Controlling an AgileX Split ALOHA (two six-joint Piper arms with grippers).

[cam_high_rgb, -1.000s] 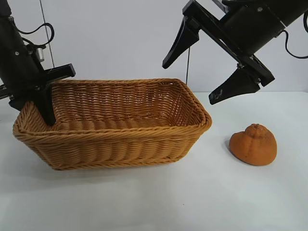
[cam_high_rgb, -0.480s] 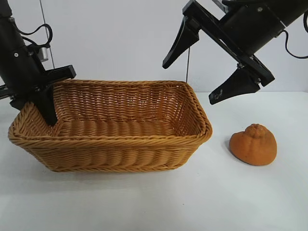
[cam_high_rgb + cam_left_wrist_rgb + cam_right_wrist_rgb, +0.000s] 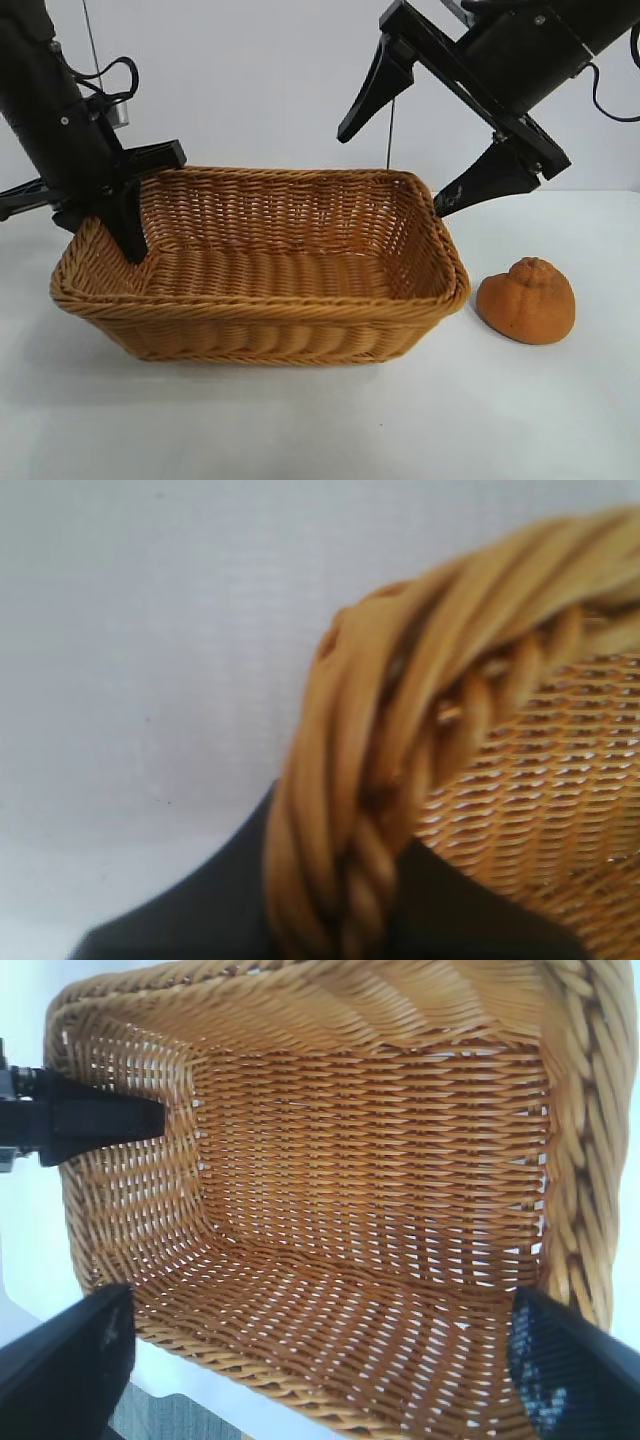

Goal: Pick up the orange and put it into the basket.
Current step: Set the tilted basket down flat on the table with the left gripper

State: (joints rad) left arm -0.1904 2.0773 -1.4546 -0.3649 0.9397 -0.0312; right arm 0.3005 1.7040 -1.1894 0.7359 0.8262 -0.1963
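The orange (image 3: 526, 300) lies on the white table to the right of the basket (image 3: 260, 300), a short gap from its right end. My left gripper (image 3: 118, 232) is shut on the braided rim at the basket's left end, one finger inside the wall. In the left wrist view the basket rim (image 3: 370, 780) runs between the left gripper's (image 3: 340, 915) dark fingers. My right gripper (image 3: 395, 172) hangs wide open above the basket's right end, holding nothing. The right wrist view looks down between the right gripper's (image 3: 320, 1380) fingers into the empty basket (image 3: 580, 1110); the orange is out of that view.
A white wall stands close behind the table. A thin cable (image 3: 389, 135) hangs behind the basket. In the right wrist view the left gripper's finger (image 3: 90, 1120) shows against the basket's far end wall. Bare table lies in front of the basket and around the orange.
My left gripper has moved to the right with the basket's rim in its grip, sliding the basket closer to the orange. The right gripper and the orange have stayed put.
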